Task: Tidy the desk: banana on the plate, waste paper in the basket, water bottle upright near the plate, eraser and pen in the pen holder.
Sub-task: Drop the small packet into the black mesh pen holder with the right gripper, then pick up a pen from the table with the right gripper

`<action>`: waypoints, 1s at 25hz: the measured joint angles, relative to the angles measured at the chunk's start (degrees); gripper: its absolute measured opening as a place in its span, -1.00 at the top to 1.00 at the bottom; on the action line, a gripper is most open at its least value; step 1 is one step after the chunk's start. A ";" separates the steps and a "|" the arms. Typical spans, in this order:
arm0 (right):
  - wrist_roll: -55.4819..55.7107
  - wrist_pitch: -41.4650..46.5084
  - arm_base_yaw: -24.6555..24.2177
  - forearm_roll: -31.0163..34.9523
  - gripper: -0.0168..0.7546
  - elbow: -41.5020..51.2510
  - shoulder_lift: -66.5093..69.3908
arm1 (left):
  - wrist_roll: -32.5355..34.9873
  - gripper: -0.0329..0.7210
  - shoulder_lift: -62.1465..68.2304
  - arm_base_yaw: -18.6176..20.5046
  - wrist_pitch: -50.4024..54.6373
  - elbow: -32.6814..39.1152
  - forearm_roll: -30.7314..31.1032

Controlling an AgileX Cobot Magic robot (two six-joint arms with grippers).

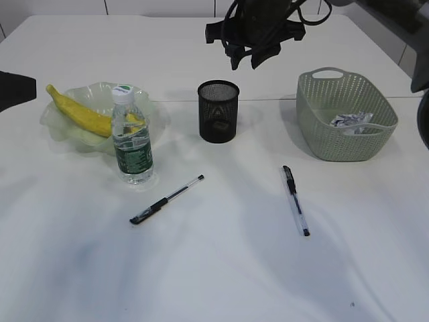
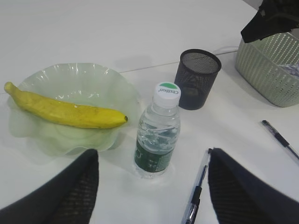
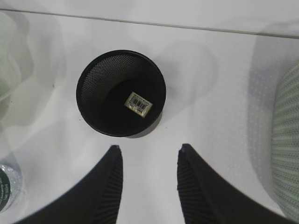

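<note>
The banana (image 1: 77, 111) (image 2: 65, 112) lies on the pale green plate (image 1: 60, 131) (image 2: 79, 77). The water bottle (image 1: 131, 137) (image 2: 157, 133) stands upright beside the plate. The black mesh pen holder (image 1: 218, 111) (image 2: 197, 78) (image 3: 120, 93) holds the eraser (image 3: 138, 103). Crumpled waste paper (image 1: 352, 121) lies in the green basket (image 1: 344, 114) (image 2: 271, 67). Two pens lie on the table: one (image 1: 166, 199) (image 2: 198, 186) left of centre, one (image 1: 295, 199) (image 2: 279, 138) right. My right gripper (image 1: 251, 57) (image 3: 148, 148) is open and empty above the holder. My left gripper (image 2: 152, 156) is open and empty, near the bottle.
The white table (image 1: 221, 268) carries everything. A seam (image 3: 154, 23) runs across it behind the holder. The left arm (image 1: 15, 88) shows only at the far left edge of the exterior view.
</note>
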 joint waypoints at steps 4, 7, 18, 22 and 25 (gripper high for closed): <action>-1.24 0.21 0.00 2.55 0.19 0.00 -0.08 | 0.00 -0.45 0.00 0.00 0.00 0.00 0.00; -1.89 0.19 0.00 3.22 0.19 0.00 -0.64 | 0.00 -0.45 0.00 0.00 0.00 0.00 0.00; -2.41 0.19 0.00 0.52 0.19 17.23 -10.55 | 0.00 -0.45 0.00 0.00 -1.00 0.00 0.00; -2.53 0.09 0.00 0.40 0.19 27.20 -13.16 | 0.00 -0.45 0.00 0.00 -1.00 0.00 0.00; -2.53 -0.02 0.00 0.40 0.19 32.95 -14.12 | 0.00 -0.45 0.00 0.00 -1.00 0.00 0.00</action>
